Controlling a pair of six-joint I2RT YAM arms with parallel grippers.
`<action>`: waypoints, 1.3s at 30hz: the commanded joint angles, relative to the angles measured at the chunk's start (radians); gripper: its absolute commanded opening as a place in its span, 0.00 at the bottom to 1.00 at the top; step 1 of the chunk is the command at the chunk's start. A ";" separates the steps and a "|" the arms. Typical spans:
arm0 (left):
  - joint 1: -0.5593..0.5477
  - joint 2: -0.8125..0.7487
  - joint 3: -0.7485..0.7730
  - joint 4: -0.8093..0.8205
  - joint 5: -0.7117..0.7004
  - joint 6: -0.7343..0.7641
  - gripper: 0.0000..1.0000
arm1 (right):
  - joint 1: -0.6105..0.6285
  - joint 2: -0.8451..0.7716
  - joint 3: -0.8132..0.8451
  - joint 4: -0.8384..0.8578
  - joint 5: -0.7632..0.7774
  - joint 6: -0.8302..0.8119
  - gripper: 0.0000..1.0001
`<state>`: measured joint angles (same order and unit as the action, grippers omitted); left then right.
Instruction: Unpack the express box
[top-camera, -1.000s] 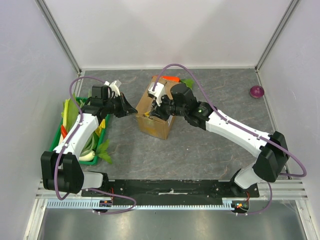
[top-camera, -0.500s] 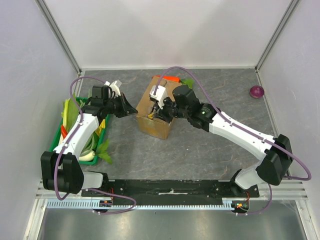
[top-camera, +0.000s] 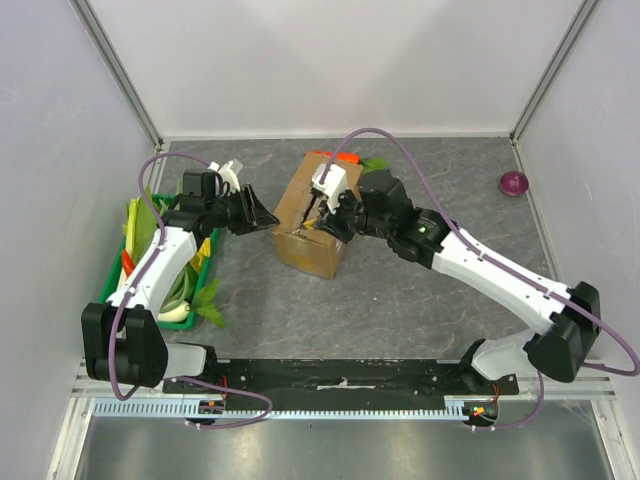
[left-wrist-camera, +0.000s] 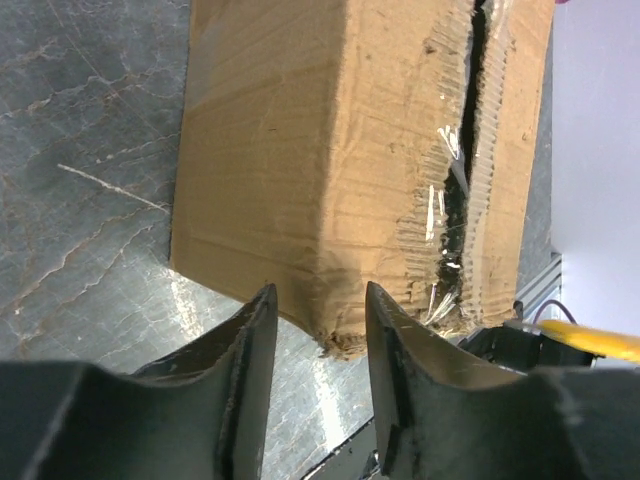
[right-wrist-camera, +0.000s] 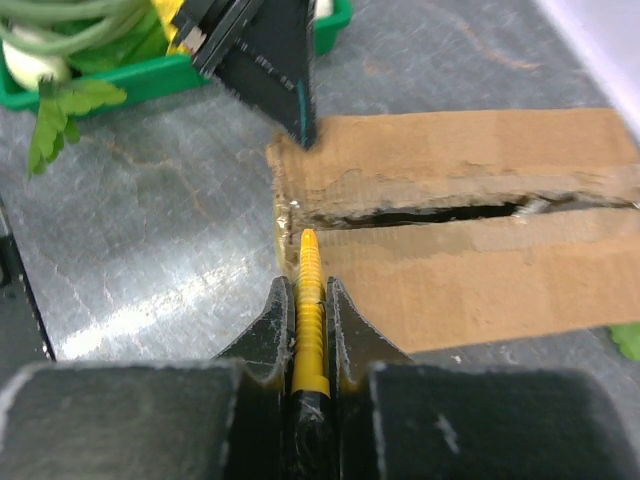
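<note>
The box (top-camera: 310, 250) sits mid-table. At its 9 o'clock the left gripper (left-wrist-camera: 315, 300), jaws spread, flanks a corner, probably to brace it. The right gripper (right-wrist-camera: 308, 287), reaching from 3 o'clock, clamps a yellow tool (right-wrist-camera: 309, 340) aimed across the split seam (right-wrist-camera: 450, 212).

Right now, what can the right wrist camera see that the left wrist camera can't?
Only the right wrist view shows the green tray of vegetables, and the right arm's jaws shut on a yellow ridged tool. Only the left wrist view shows the express box from the side, its broad brown wall and crumpled lower corner, with the left arm's jaws open and empty in front. Both show the box's torn split and the grey table.
</note>
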<state>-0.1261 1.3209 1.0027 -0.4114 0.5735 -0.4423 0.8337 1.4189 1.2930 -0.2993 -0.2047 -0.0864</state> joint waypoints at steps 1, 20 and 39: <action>0.003 -0.038 0.039 0.042 0.068 0.022 0.52 | -0.013 -0.110 -0.001 0.118 0.122 0.082 0.00; 0.005 -0.011 0.143 0.002 -0.064 -0.018 0.75 | -0.701 -0.055 -0.334 0.378 0.078 0.715 0.00; 0.005 0.100 0.246 -0.035 -0.006 -0.073 0.79 | -0.964 0.448 -0.380 0.967 -0.236 1.013 0.30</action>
<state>-0.1242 1.4029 1.2053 -0.4576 0.5373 -0.4732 -0.1158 1.8240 0.8223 0.7177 -0.4564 0.9577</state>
